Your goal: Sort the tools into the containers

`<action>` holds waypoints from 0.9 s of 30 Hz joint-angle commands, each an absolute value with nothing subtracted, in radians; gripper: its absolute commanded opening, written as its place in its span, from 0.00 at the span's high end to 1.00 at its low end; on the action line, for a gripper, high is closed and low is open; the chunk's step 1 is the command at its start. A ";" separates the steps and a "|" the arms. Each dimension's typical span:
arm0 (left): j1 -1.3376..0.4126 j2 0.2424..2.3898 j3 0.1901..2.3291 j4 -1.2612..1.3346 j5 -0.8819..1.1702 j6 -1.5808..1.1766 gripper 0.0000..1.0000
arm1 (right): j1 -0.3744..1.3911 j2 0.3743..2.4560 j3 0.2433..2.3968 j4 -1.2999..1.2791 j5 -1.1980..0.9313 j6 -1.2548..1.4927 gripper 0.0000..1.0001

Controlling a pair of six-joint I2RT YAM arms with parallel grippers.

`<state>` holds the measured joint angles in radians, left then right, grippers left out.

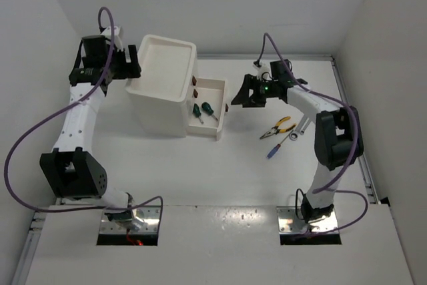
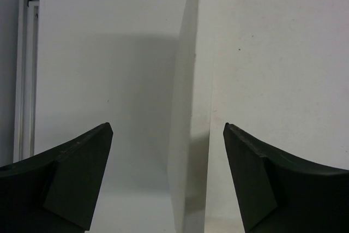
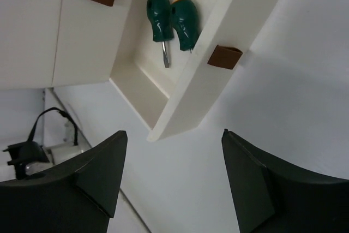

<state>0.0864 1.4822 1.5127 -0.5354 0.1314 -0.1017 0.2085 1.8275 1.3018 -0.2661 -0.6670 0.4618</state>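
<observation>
**Drawer open, two tools inside**

Two green screwdrivers [image 3: 160,17] lie in the pulled-out drawer [image 1: 217,95] of the white drawer unit [image 1: 163,91]. The right gripper [image 3: 174,135] gapes before its brown knob [image 3: 224,57]. The left gripper [image 2: 166,129] gapes astride the unit's side. The pliers [image 1: 280,127], wrenches [image 1: 303,123] and blue screwdriver [image 1: 274,150] lie on the table [image 1: 220,178].

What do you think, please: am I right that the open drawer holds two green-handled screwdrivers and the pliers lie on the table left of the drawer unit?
Not quite: the top view shows the pliers on the table right of the drawer unit. The open drawer does hold two green-handled screwdrivers.
</observation>
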 commanded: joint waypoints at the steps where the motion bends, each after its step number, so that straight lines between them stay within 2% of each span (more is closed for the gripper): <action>1: 0.075 1.505 1.560 -0.515 0.146 -0.094 0.13 | 0.201 1.853 1.310 -0.179 -0.753 0.574 0.30; 2: 0.066 1.517 1.569 -0.525 0.134 -0.084 0.15 | 0.192 1.862 1.310 -0.166 -0.753 0.584 0.30; 3: 0.055 1.532 1.569 -0.525 0.133 -0.084 0.23 | 0.192 1.879 1.321 -0.166 -0.753 0.584 0.31; 5: 0.043 1.548 1.607 -0.548 0.124 -0.063 0.28 | 0.192 1.894 1.321 -0.155 -0.753 0.613 0.31; 6: 0.034 1.548 1.618 -0.548 0.124 -0.063 0.37 | 0.183 1.908 1.321 -0.155 -0.753 0.624 0.31; 12: 0.034 1.669 1.755 -0.675 0.112 -0.003 0.59 | 0.163 1.945 1.283 -0.133 -0.732 0.721 0.31; 13: 0.034 1.680 1.755 -0.687 0.112 -0.003 0.68 | 0.153 1.945 1.272 -0.124 -0.732 0.733 0.33; 15: 0.034 1.680 1.734 -0.687 0.100 -0.012 0.78 | 0.144 1.968 1.258 -0.115 -0.732 0.782 0.33; 19: 0.034 1.645 1.680 -0.687 0.081 -0.023 0.78 | 0.124 2.012 1.218 -0.051 -0.761 0.859 0.33; 23: 0.034 1.620 1.657 -0.687 0.081 -0.014 0.65 | 0.124 2.034 1.218 -0.051 -0.773 0.859 0.33; 27: 0.023 1.611 1.637 -0.687 0.071 -0.005 0.59 | 0.133 2.045 1.218 -0.069 -0.773 0.847 0.33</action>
